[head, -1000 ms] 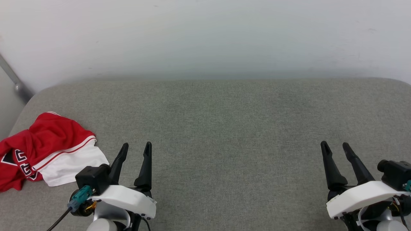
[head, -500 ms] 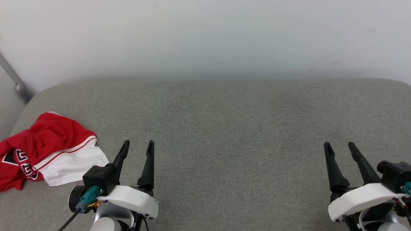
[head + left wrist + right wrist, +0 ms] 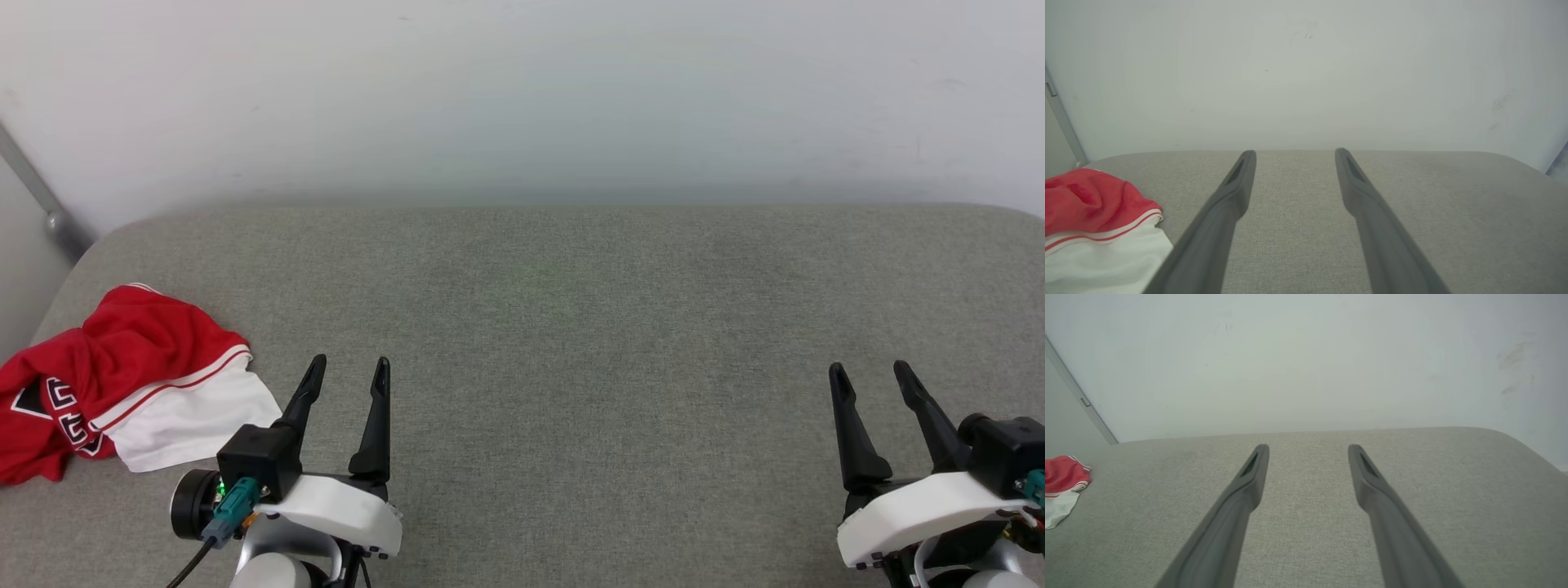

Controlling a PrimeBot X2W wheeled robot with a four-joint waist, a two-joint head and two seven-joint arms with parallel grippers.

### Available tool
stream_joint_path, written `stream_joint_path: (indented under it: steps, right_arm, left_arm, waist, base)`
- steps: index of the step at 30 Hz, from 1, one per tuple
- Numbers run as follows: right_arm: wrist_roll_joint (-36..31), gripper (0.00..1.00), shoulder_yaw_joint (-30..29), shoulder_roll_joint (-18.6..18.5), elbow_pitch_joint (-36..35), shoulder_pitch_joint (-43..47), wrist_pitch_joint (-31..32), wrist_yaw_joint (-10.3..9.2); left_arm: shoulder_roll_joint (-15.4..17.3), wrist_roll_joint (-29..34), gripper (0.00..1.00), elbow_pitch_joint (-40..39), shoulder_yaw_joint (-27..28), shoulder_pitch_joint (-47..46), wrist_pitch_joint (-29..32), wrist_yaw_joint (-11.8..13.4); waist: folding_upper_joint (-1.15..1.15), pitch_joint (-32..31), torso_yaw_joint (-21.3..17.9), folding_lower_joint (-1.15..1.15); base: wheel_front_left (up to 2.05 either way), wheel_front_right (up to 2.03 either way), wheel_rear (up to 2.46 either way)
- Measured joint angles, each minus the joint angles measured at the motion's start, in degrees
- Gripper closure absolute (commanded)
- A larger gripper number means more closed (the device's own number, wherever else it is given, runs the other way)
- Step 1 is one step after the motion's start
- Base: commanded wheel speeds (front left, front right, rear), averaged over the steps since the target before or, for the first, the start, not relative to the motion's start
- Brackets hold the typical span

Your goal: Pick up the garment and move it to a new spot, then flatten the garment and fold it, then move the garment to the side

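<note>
Step in hand: the first, the pick-up, not yet begun. The garment [image 3: 122,371] lies crumpled at the left edge of the grey bench [image 3: 571,327], untouched. Left end effector [image 3: 349,365]: fingers spread, empty, just right of the garment's white portion and pointing past it. Right end effector [image 3: 869,369]: spread, empty, well apart at the opposite side. Next move, by judgement: the left arm must turn leftward and lower onto the bunched fabric before closing.

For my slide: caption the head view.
Crumpled garment at far left of grey cushion; left end effector, right end effector open.
</note>
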Motion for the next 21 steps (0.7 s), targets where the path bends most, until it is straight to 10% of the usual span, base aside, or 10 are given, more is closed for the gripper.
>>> stream_joint_path:
  steps: [21]
  right_arm:
    - [-6.8,0.00,-0.9,0.0,-0.8,0.5,-1.8,0.00]
  left_arm:
    - [-1.5,6.3,0.00,2.6,0.9,-0.2,-2.3,-1.0]
  waist:
    - [0.00,-0.2,0.3,0.00]
  base:
    - [0.00,0.00,0.00]
